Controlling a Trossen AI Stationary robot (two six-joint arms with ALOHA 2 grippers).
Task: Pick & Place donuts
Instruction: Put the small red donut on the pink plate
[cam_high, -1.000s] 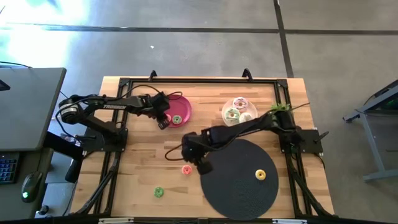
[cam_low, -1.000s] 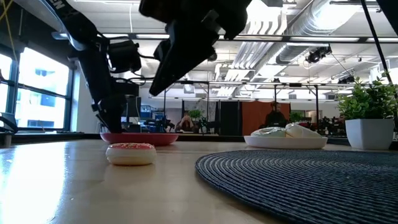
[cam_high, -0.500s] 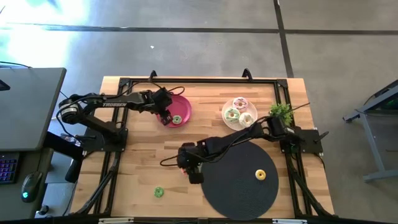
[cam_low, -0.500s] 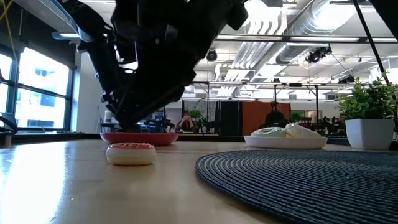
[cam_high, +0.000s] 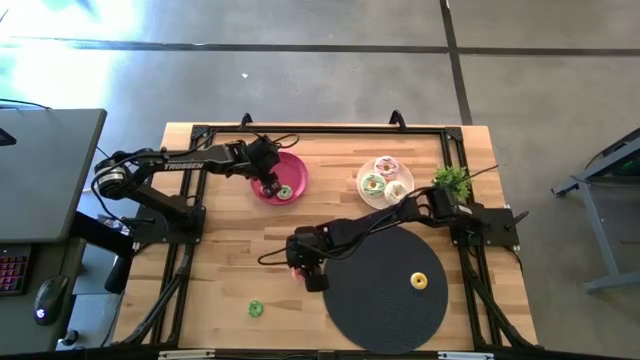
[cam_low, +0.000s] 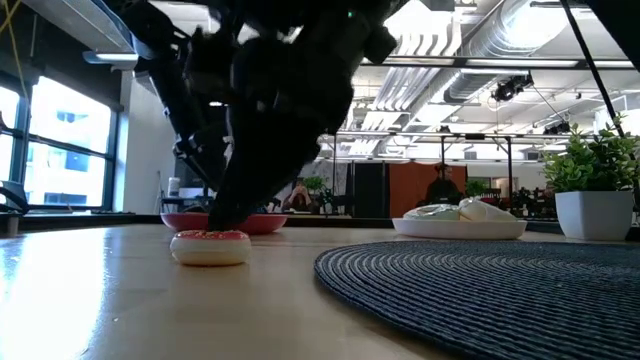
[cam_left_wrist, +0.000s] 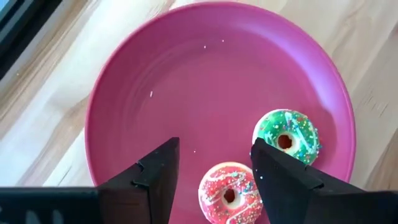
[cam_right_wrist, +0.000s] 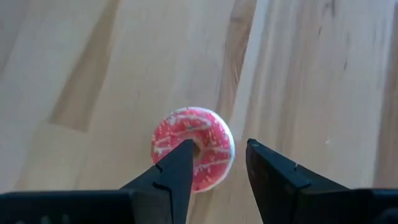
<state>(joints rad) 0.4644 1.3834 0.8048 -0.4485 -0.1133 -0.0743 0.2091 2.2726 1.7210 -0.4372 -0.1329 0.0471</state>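
The right hand (cam_right_wrist: 214, 168) hangs spread over a pink donut (cam_right_wrist: 193, 148) on the worktop (cam_right_wrist: 93, 74), while the left hand (cam_left_wrist: 214, 165), released, hovers above two donuts (cam_left_wrist: 227, 193) on the pink plate (cam_left_wrist: 155, 93).

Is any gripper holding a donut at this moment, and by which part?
Nothing is held. The right gripper is open above the pink donut on the table; the left gripper is open over the pink plate.

Donuts you had spread over the bench

You had a pink donut (cam_right_wrist: 193, 149) flat near the middle, green (cam_left_wrist: 286, 137) and pink (cam_left_wrist: 227, 192) ones toward the far left, three (cam_high: 385, 178) far right, a yellow (cam_high: 419, 281) near right, a green (cam_high: 255, 309) by the near edge.
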